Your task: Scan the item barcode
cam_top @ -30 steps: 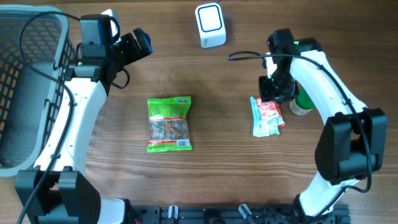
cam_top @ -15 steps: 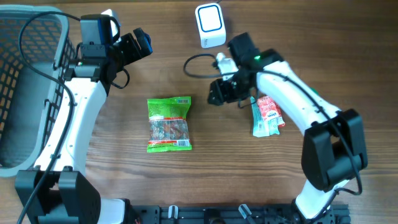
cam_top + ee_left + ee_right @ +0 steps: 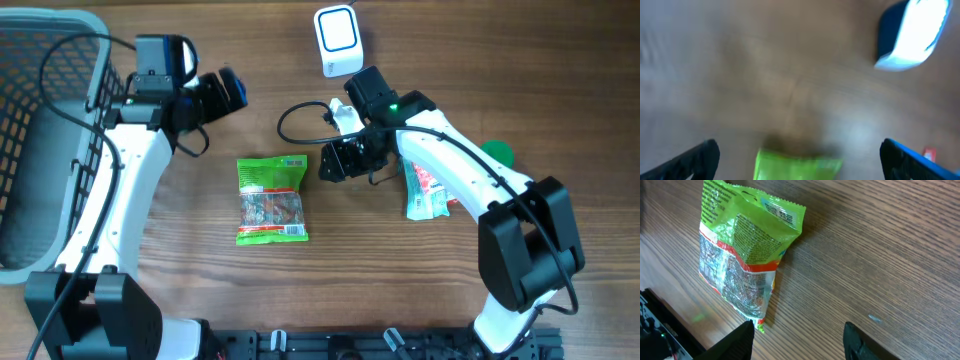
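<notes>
1. The green snack bag [image 3: 272, 200] lies flat on the wooden table [image 3: 180, 260]. It is in the middle, between my two arms.
2. I think the bag is light and soft. It is thin, shiny plastic with little bits inside, so it may flop, crinkle or slip when it is lifted.
3. I think the best place to hold it is a flat sealed edge at the top or side, not the puffy middle. A small pale patch near the top edge might be the barcode, but I cannot tell for sure.
4. My right gripper [image 3: 330, 165] is just beside the bag's top corner. It looks like it is not touching the bag. Its fingers are partly open and hold nothing.
5. My left gripper [image 3: 225, 90] hangs farther up the table, apart from the bag. Its fingers are spread very wide and hold nothing.
6. The white scanner [image 3: 338, 40] stands at the far edge of the table, well apart from the bag.
7. A red and white packet [image 3: 428, 190] lies past my right arm. A basket [image 3: 40, 150] sits on my left.
</notes>
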